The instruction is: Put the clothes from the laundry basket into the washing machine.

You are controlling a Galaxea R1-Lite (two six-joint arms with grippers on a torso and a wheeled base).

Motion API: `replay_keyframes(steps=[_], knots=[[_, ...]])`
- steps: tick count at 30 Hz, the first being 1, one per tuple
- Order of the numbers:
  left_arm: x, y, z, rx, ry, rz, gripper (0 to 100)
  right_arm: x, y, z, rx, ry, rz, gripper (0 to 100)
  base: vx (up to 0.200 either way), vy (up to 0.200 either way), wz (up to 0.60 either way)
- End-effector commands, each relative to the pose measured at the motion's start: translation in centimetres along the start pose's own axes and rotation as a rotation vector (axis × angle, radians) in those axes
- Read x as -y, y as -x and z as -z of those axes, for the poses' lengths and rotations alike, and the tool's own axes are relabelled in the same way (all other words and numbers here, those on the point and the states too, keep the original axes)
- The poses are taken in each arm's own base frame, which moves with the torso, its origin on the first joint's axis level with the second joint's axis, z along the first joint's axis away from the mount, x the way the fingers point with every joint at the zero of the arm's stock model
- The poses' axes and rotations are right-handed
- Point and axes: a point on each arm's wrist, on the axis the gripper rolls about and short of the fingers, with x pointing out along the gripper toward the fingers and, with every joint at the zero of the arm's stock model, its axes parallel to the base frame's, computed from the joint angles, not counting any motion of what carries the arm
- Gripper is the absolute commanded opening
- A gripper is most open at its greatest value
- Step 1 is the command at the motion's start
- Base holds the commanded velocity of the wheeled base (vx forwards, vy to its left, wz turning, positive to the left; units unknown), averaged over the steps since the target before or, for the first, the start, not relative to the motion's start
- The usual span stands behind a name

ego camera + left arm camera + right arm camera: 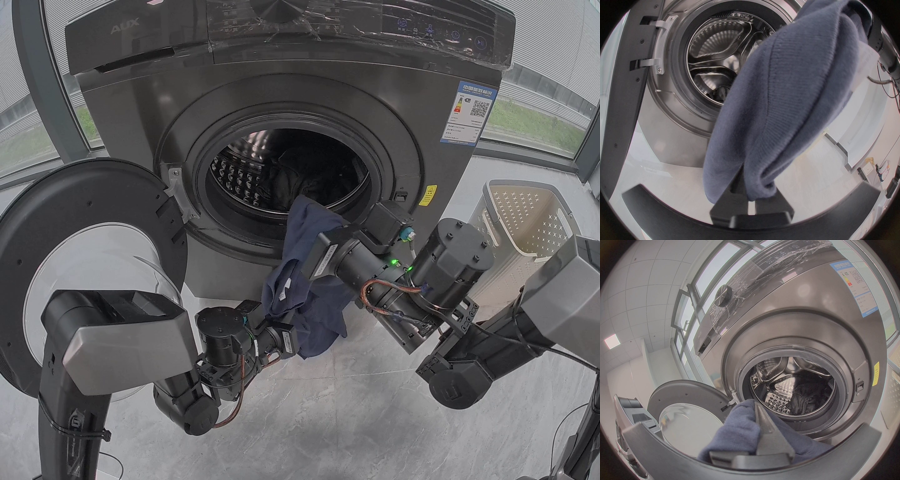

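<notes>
You've got a blue-and-white label (469, 112) with a square code on the upper right of the washing machine (300, 94) front, and a small yellow sticker (427, 195) beside the door latch. The print is too small to read.

Your right end effector (320, 253) is up at the lower lip of the drum opening, clamped on the top of the navy garment (306, 294). Your left end effector (292, 340) is in the air in front of the machine, well above the floor, pinching the garment's hanging lower part. The garment drapes from the drum rim down the front. Dark clothes (306, 172) lie inside the drum. The door (81, 200) is swung open on your left, and the laundry basket (531, 231) stands to the machine's right.
</notes>
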Motion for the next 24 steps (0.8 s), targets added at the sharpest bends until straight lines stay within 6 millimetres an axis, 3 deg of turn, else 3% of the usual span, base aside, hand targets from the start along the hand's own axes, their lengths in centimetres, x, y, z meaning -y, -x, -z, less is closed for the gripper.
replay_keyframes(steps=[1, 7, 10, 11, 12, 17, 24], knots=[[0.0, 0.8, -1.3, 0.023, 0.004, 0.001, 0, 0.4, 0.1, 0.0, -0.001, 0.002, 0.008, 0, 0.000, 0.000, 0.00], [0.6, 7.1, -7.0, 0.077, 0.013, 0.041, 0, 3.2, 1.1, -0.9, -0.011, 0.030, 0.080, 0, 0.000, 0.000, 0.00], [0.4, 10.5, -8.4, 0.075, 0.013, 0.088, 0, 4.5, 1.7, -1.4, -0.018, 0.042, 0.113, 0, 0.000, 0.000, 0.00], [0.5, 10.6, -8.5, 0.077, 0.013, 0.091, 0, 4.5, 1.8, -1.4, -0.016, 0.042, 0.115, 0, 0.000, 0.000, 0.00], [0.2, 12.5, -9.4, 0.086, 0.010, 0.113, 0, 5.0, 2.4, -1.7, -0.011, 0.041, 0.130, 0, 0.000, 0.000, 0.00], [-1.9, 13.7, -12.1, 0.191, 0.000, 0.045, 0, 5.7, 4.3, -1.5, -0.042, 0.052, 0.139, 0, 0.000, 0.000, 0.00], [-2.5, 13.6, -15.6, 0.335, -0.014, 0.071, 0, 5.9, 5.5, -3.2, -0.010, 0.049, 0.150, 0, 0.000, 0.000, 0.00]])
